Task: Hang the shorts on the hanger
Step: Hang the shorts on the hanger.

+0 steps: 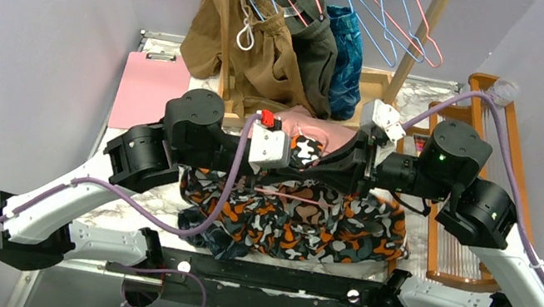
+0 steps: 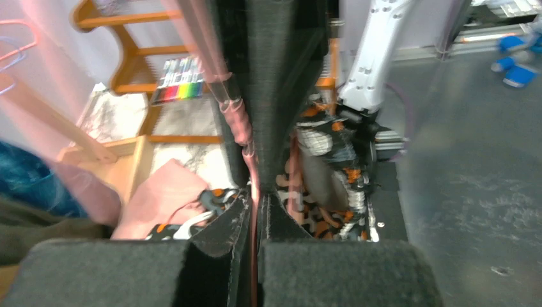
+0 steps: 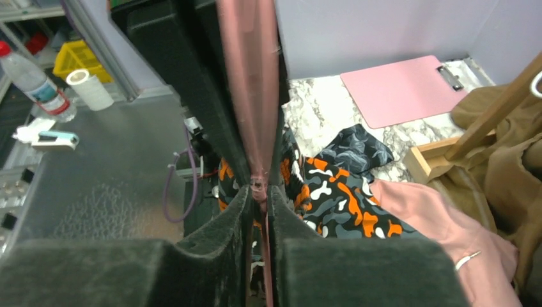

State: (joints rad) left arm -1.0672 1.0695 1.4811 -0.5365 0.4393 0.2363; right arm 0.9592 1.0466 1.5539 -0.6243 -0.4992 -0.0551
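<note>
Upper left of the top view, a pink clipboard [image 1: 151, 90] lies flat on the marble table [image 1: 159, 199]. Just right of it the left gripper [image 2: 255, 208] has its fingers pinched tight on the hanger [image 1: 290, 196], the thin pink wire running betw. the pads in the wrist view. Centre frame, the shorts [image 1: 306, 227] lie spread near the table's front edge w/ the hanger wire across their upper part and dusty-pink shorts [image 1: 315, 127] behind. Right of centre, the right gripper [image 3: 259, 192] faces the left one, fingers narrow and clamped on the same wire, and a wooden rack [image 1: 484, 79] stands far right.
</note>
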